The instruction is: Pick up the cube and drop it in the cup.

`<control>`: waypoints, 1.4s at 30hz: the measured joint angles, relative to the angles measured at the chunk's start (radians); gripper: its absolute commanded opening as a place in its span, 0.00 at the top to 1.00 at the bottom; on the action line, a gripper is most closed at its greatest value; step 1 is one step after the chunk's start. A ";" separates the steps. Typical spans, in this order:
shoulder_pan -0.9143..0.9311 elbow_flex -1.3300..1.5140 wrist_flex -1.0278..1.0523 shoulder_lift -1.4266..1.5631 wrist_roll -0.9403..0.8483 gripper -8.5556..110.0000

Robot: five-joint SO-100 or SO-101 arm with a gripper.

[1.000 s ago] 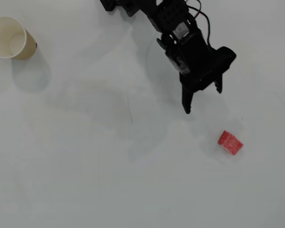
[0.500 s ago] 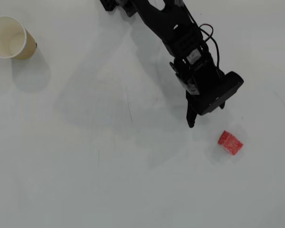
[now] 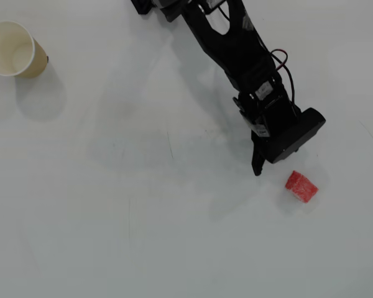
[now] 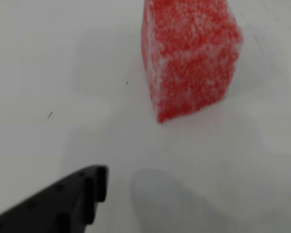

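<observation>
Standing empty, the cup [image 3: 11, 48] sits well apart from the cube [image 3: 301, 187]; tool [image 3: 261, 166] spread unclear.

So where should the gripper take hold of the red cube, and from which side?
Probably across two opposite flat side faces of the cube, coming down from above. It lies alone on the bare table, turned diagonally in the overhead view, so the gripper would likely need rotating to square its fingers with the faces.

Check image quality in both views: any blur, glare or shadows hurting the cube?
Overhead view: even, soft light, faint arm shadows on the table, cube and cup sharp. Wrist view: cube close and slightly soft, edges washed out; one of the fingers is dark, casting a blurry shadow.
</observation>
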 measured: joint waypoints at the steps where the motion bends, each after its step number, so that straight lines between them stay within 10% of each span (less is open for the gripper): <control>1: 0.000 -0.021 0.000 -0.015 0.000 0.61; 42: 0.035 -0.428 0.017 -0.298 0.000 0.61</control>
